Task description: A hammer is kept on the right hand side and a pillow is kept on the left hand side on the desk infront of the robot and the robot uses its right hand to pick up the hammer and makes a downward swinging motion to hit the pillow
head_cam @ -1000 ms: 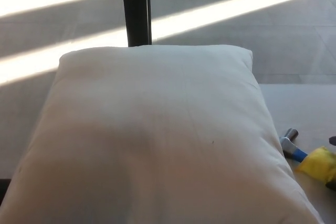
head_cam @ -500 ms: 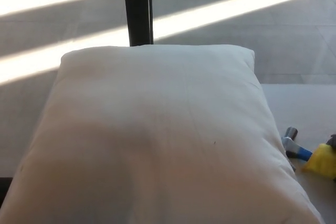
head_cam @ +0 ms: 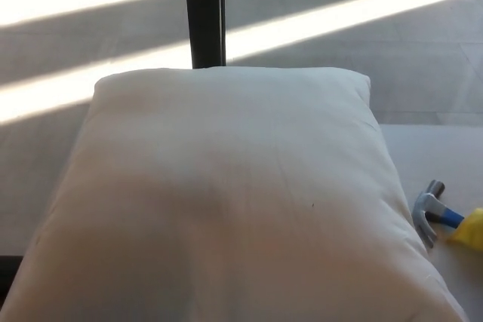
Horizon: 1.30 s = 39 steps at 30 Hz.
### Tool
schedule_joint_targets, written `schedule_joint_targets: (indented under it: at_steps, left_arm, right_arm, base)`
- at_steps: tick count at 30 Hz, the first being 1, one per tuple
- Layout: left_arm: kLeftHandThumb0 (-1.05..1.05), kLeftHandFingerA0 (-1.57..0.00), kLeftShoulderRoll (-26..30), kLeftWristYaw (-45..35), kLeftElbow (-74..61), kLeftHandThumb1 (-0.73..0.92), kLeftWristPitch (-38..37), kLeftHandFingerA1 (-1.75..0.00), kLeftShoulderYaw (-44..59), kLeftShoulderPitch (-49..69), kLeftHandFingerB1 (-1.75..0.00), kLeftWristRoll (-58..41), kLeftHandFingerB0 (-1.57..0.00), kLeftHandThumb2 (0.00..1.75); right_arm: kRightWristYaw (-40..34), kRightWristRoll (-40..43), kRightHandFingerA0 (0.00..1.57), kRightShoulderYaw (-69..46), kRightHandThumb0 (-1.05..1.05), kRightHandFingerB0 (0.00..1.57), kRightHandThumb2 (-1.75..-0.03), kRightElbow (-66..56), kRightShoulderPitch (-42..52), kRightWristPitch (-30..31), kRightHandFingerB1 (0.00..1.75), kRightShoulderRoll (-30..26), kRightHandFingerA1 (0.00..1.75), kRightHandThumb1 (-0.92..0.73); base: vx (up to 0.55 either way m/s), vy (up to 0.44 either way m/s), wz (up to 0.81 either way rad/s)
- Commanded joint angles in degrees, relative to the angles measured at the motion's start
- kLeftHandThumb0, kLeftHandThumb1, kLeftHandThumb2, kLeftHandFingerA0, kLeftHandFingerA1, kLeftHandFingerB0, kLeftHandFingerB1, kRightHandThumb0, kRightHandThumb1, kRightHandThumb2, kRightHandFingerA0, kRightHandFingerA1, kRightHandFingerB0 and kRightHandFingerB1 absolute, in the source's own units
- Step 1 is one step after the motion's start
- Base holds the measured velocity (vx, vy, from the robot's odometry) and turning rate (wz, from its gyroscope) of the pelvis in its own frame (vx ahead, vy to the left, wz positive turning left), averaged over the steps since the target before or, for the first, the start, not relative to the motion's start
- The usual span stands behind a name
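In the head view, a big white pillow (head_cam: 226,194) is seen filling most of the desk (head_cam: 445,156), a hammer (head_cam: 434,209) is laid just beside its right edge, and neither robot hand is shown, so their fingers cannot be told.

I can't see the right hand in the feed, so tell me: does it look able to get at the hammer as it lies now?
Probably yes. The hammer lies on bare desk just right of the pillow, head exposed, nothing on top. Its handle runs off the right edge, with something yellow there, so the grip spot is unseen.
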Motion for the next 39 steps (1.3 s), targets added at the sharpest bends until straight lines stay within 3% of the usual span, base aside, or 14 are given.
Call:
schedule_joint_targets:
  at_steps: [1,2,8,9,10,20,22,23,26,27,35,36,38,39]
  left_arm:
    - [-0.62,-0.67,1.58,0.61,-0.41,0.72,-1.81,-0.56,-0.74,-0.05,-0.45,0.93,-0.52,0.62]
    - [-0.61,-0.69,1.59,0.6,-0.36,0.72,-1.73,-0.58,-0.68,-0.12,-0.46,0.79,-0.53,0.61]
    - [-0.64,-0.67,1.84,-0.15,0.02,0.72,-1.46,-0.57,-0.72,-0.09,-0.45,0.65,-0.54,0.61]
    - [-0.64,-0.67,1.79,-0.08,0.48,0.72,-1.75,-0.54,-0.68,-0.27,-0.44,0.7,-0.52,0.62]
    - [-0.62,-0.69,1.75,0.07,0.72,0.7,-0.57,-0.54,0.3,-0.7,-0.45,-0.37,-0.54,0.61]
    - [-0.64,-0.67,1.66,0.14,-0.54,0.73,-2.96,-0.58,-1.77,0.77,-0.47,1.41,-0.52,0.62]
    - [-0.63,-0.67,1.94,-0.32,-0.2,0.72,-2.12,-0.56,-1.39,1.06,-0.46,0.74,-0.53,0.61]
    - [-0.62,-0.68,1.94,-0.23,-0.07,0.73,-2.26,-0.54,-1.48,1.12,-0.45,0.82,-0.53,0.62]
    - [-0.62,-0.68,1.78,0.04,0.17,0.72,-2.41,-0.56,-1.24,1.24,-0.46,0.51,-0.53,0.62]
    - [-0.63,-0.67,1.82,-0.01,0.18,0.72,-2.57,-0.56,-1.36,1.33,-0.45,0.63,-0.53,0.62]
    - [-0.62,-0.68,1.58,-0.15,0.11,0.7,-2.46,-0.55,-0.86,1.92,-0.45,-0.02,-0.52,0.61]
    - [-0.63,-0.68,1.52,-0.23,0.21,0.71,-2.82,-0.56,-1.06,2.14,-0.46,0.22,-0.51,0.61]
    - [-0.62,-0.69,1.63,-0.21,0.56,0.74,-3.08,-0.55,-1.58,2.4,-0.44,0.83,-0.5,0.62]
    - [-0.63,-0.68,1.64,-0.25,0.74,0.73,-2.95,-0.55,-1.52,2.48,-0.43,0.79,-0.49,0.62]
  right_arm:
    - [-4.88,-1.18,0.73,0.15,-0.28,0.73,-0.67,0.4,9.59,-0.35,0.7,1.49,1.16,-0.91]
    - [-6.7,-1.49,0.74,-0.2,-0.29,0.74,-0.7,0.17,10.06,-1.13,0.82,1.39,1.42,-0.88]
    - [-14.67,-0.67,0.81,-3.27,-0.32,0.74,-0.66,0.89,11.36,-6.79,0.58,1.3,1.09,-0.91]
    - [-16.52,-0.68,0.82,-3.86,-0.31,0.71,-0.7,1.05,11.45,-8.28,0.67,1.29,1.49,-0.87]
    - [-17.64,-0.53,0.84,-4.27,-0.29,0.82,-0.65,1.53,11.53,-10.18,0.8,1.18,1.54,-0.87]
    - [-20.57,-0.85,0.87,-5.68,-0.28,0.82,-0.72,2.2,11.76,-17.45,0.67,0.63,1.48,-0.75]
    - [-16.26,2.69,0.86,-8.24,-0.25,0.82,-0.77,1.35,11.74,-17.92,0.87,1.38,1.56,-0.77]
    - [-13.93,5.75,0.84,-10.52,-0.18,0.73,-0.82,1.62,11.51,-18.32,1.33,2.31,1.66,-0.75]
    - [-8.06,12.88,0.81,-16.76,-0.14,0.63,-0.92,0.88,10.99,-17.8,1.63,4.56,1.75,-0.69]
    - [-7.21,14.26,0.98,-18.38,-0.14,0.76,-0.95,-0.25,11.0,-16.37,1.29,5.04,1.67,-0.59]
    - [-5.63,25.55,0.88,-32.56,-0.14,0.85,-0.94,-4.77,9.35,-14.25,1.54,9.38,1.73,-0.69]
    - [-5.89,24.65,1.14,-32.61,-0.21,1.04,-1.08,-5.55,8.66,-13.75,1.26,9.15,1.35,-0.58]
    - [-5.5,24.33,1.16,-33.35,-0.16,1.06,-1.11,-5.77,8.11,-14.31,1.28,9.28,1.38,-0.56]
    - [-4.36,26.13,0.87,-35.22,-0.11,0.81,-1.08,-5.81,6.76,-12.72,1.55,9.98,1.75,-0.61]
  base:
    - [0.0,0.0,0.0]
    - [0.0,0.0,0.0]
    - [0.0,0.0,0.0]
    - [0.0,0.0,0.0]
    - [0.0,0.0,0.0]
    - [0.0,0.0,0.0]
    - [0.0,0.0,0.0]
    - [0.0,0.0,0.0]
    - [0.0,0.0,0.0]
    - [0.0,0.0,0.0]
    - [0.0,0.0,0.0]
    - [0.0,0.0,0.0]
    - [0.0,0.0,0.0]
    - [0.0,0.0,0.0]
